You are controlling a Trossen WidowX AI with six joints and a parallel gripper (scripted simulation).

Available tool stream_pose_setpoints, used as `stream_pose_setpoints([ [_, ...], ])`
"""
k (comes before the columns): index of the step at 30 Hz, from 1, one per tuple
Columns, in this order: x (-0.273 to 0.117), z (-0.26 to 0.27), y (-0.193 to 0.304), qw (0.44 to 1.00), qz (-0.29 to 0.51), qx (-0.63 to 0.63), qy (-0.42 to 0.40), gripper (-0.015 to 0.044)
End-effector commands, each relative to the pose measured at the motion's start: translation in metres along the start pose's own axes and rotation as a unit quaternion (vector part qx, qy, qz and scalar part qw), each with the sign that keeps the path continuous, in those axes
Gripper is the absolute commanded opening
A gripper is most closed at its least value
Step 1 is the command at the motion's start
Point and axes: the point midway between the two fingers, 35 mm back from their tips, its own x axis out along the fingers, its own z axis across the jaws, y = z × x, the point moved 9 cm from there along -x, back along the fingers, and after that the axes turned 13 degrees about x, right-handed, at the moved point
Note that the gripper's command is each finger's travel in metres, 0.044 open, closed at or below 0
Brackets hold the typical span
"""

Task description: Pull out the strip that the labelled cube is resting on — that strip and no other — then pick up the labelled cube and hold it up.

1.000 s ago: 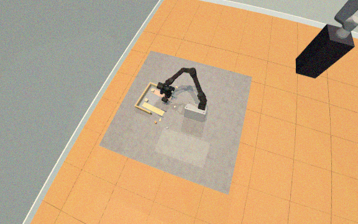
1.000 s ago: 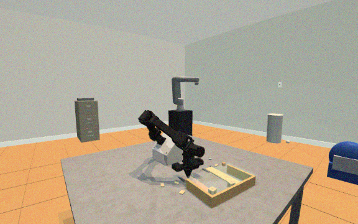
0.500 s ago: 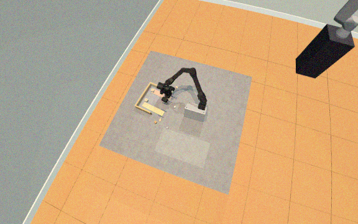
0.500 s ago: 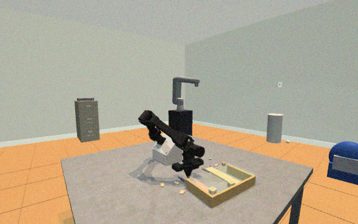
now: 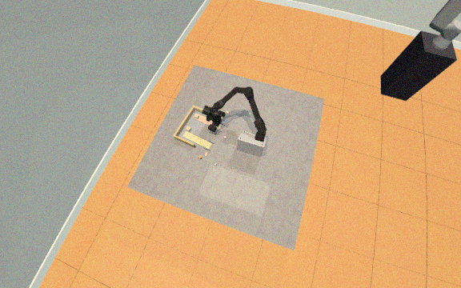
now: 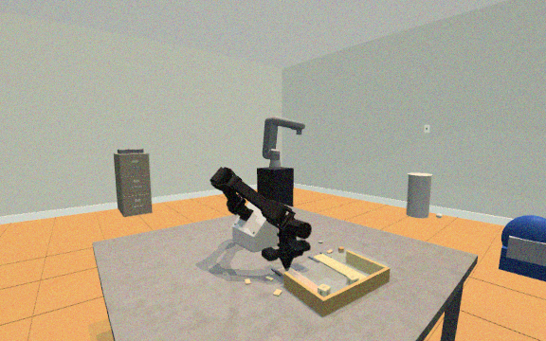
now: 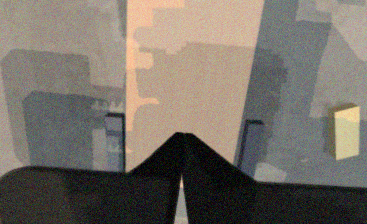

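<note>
Two light cubes stand inside the wooden frame [image 5: 183,121] [image 6: 355,290], and no label can be read on either, so which is the labelled one cannot be told: one cube [image 5: 196,116] [image 6: 323,289] is at the frame end of the pinkish strip [image 5: 202,119] [image 6: 304,279] [image 7: 199,75], the other cube [image 5: 188,129] [image 6: 353,279] near the frame end of the yellow strip [image 5: 198,140] [image 6: 336,266]. Both strips lie apart, running from the frame's open side toward the arm. The black arm [image 5: 255,110] [image 6: 256,199] rises from its pale base [image 5: 250,147] [image 6: 249,239], bends high at the elbow and slopes down to the frame, its gripper [image 5: 218,126] [image 6: 287,268] [image 7: 182,141] pointing down near the open side. The jaws are together, tips meeting, with nothing between them; the wrist view puts them across the pinkish strip, though whether they touch it cannot be told. Dark narrow rails [image 7: 115,142] flank that strip. Beyond the frame, small blocks [image 6: 247,281] [image 7: 347,132] lie scattered on the tabletop [image 5: 166,180] [image 6: 183,308]. Farther off stand a drawer cabinet [image 6: 134,185], a grey bin [image 6: 419,195] and a blue chair [image 6: 533,237].
</note>
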Motion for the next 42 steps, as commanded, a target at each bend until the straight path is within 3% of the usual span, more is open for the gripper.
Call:
stream_pose_setpoints([
  [1, 0.004, -0.002, 0.009, 1.0, 0.008, -0.005, 0.002, 0.0],
  [42, 0.005, -0.018, 0.07, 1.0, 0.009, -0.006, 0.003, 0.0],
])
